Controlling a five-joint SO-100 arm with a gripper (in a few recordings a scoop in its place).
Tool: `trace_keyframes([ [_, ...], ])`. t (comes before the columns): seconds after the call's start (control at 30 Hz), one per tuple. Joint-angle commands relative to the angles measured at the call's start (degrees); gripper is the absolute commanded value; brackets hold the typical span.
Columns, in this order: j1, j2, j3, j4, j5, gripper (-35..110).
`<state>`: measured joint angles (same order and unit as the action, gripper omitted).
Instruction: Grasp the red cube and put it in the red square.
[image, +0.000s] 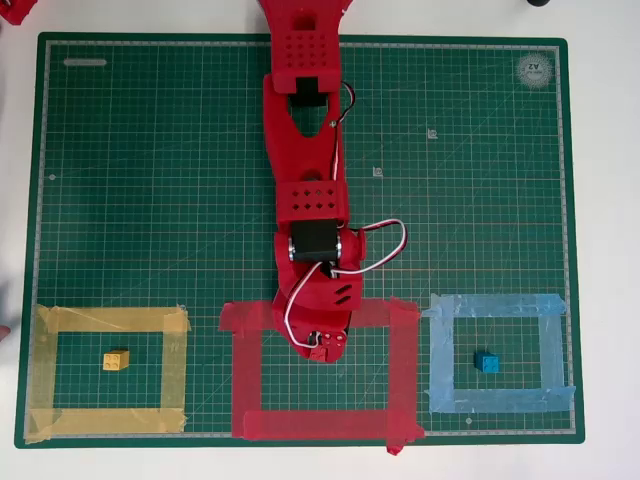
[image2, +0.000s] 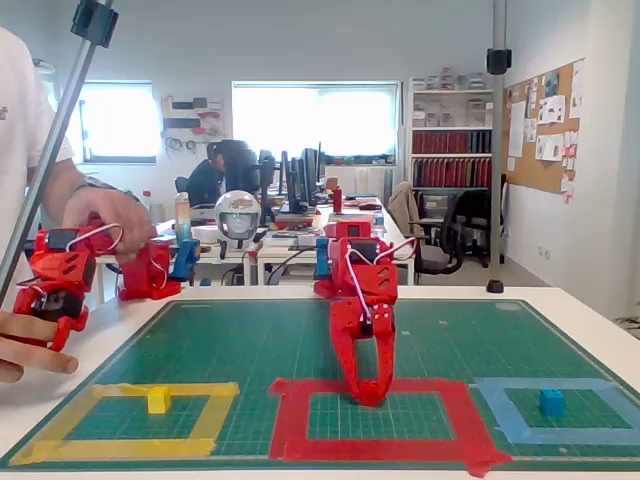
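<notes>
Matt green cutting mat on a smooth white counter; the red square is wrinkled tape; plastic claw.

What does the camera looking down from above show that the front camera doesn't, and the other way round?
From above: the whole green mat edge to edge, the three tape frames as full rectangles, and the gripper just inside the top strip of the red square. From the front: a room with windows, a person's hand at the left, and the gripper's tip down at the mat. Both: the yellow cube in the yellow frame and the blue cube in the blue frame. The tip is red on red, so I cannot pick out the red cube.
</notes>
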<state>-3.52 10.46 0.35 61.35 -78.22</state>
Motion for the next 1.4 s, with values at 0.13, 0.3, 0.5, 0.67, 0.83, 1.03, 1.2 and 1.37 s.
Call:
trace_keyframes([
  [0.13,-0.7,2.3,-0.4,-0.4,-2.0,12],
  [0.3,-0.8,2.3,-0.1,-0.2,-2.8,12],
  [0.5,-1.1,2.4,0.1,0.1,-4.4,12],
  [0.67,-0.9,2.7,1.0,0.2,-7.8,13],
  [0.83,-0.7,3.2,1.5,0.2,-9.9,13],
  [1.03,-0.4,3.3,1.6,0.1,-11.2,13],
  [1.2,-0.3,3.8,1.6,0.1,-13.5,13],
  [1.37,0.3,3.8,1.9,0.1,-19.2,13],
])
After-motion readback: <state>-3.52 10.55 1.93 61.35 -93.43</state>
